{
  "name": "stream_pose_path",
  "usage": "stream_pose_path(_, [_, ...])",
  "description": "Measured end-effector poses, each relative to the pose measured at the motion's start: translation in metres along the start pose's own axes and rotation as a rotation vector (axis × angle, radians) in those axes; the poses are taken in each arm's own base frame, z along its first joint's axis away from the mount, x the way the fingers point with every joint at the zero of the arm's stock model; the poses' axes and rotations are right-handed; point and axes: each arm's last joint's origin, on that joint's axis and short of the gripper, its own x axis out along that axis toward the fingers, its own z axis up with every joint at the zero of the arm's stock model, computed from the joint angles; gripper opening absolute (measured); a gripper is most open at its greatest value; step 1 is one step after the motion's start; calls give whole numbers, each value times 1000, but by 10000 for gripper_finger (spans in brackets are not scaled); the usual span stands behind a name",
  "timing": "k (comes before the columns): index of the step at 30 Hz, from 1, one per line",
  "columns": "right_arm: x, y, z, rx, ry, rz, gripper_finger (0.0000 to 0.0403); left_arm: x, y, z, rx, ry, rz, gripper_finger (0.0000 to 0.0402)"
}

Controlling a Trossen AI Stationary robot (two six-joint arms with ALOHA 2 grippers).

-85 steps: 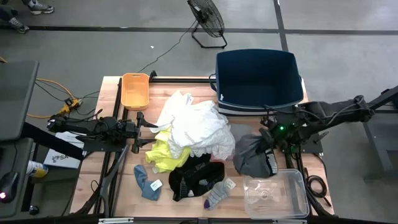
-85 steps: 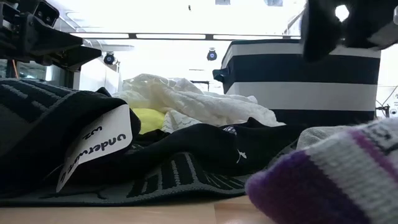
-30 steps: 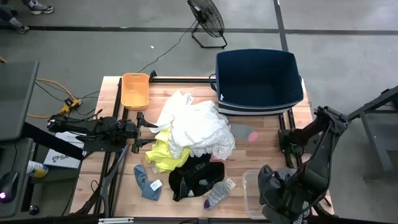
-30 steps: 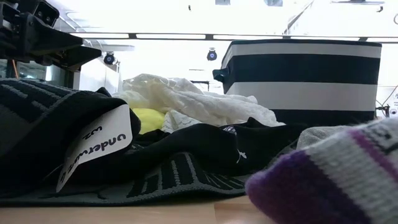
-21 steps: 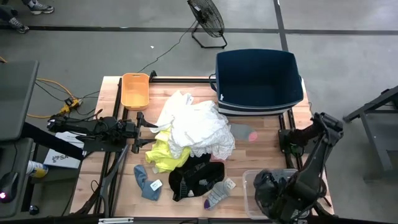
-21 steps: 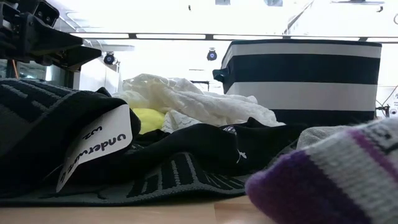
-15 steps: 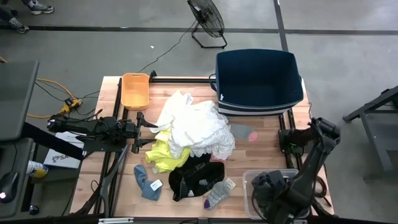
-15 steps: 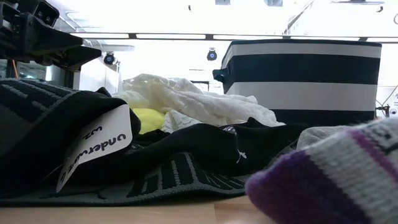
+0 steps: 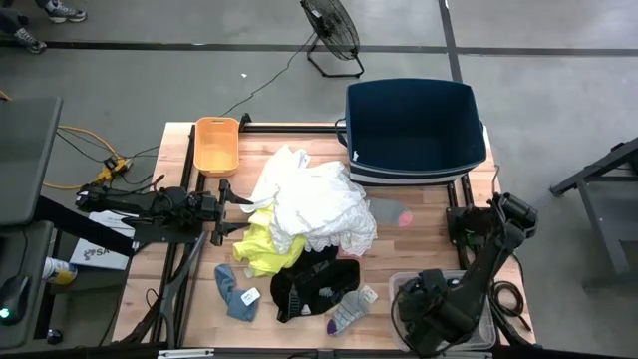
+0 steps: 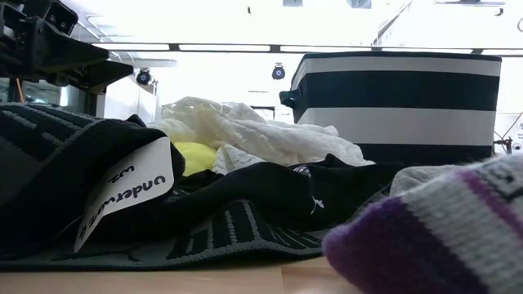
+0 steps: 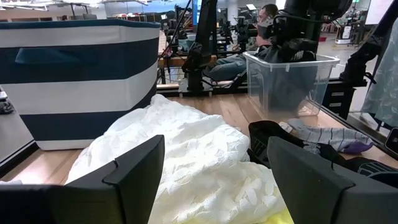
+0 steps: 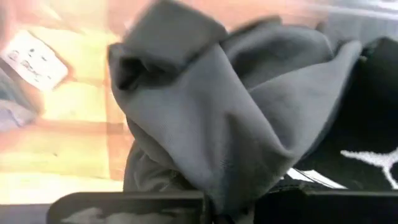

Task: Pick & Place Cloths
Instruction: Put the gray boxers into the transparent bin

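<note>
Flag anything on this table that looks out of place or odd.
One grey sock with a pink end lies alone beside the white cloth pile, apart from the other socks at the near edge. Nothing looks spilled or damaged.

Right tool (image 9: 427,311) lowered, clamped; left tool (image 9: 237,210) parted, waiting

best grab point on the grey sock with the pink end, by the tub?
Probably the pink end of the sock: it lies flat and bare on the wood, while the other end meets the white pile. Come straight down, fingers across its width.
</note>
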Motion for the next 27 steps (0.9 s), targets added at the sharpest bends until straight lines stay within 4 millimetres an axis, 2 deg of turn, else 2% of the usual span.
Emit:
stream_pose_path(6, [7,6,6,15,7,-25,15,0,0,0,0,0,0,281])
stream_pose_path(13, [18,4,1,23,60,-54,15,0,0,0,0,1,0,281])
stream_pose_path(20, [19,-8,-9,0,97,-122,15,0,0,0,0,0,0,281])
stream_pose_path(27, [21,-13,-13,-22,78,-102,15,0,0,0,0,0,0,281])
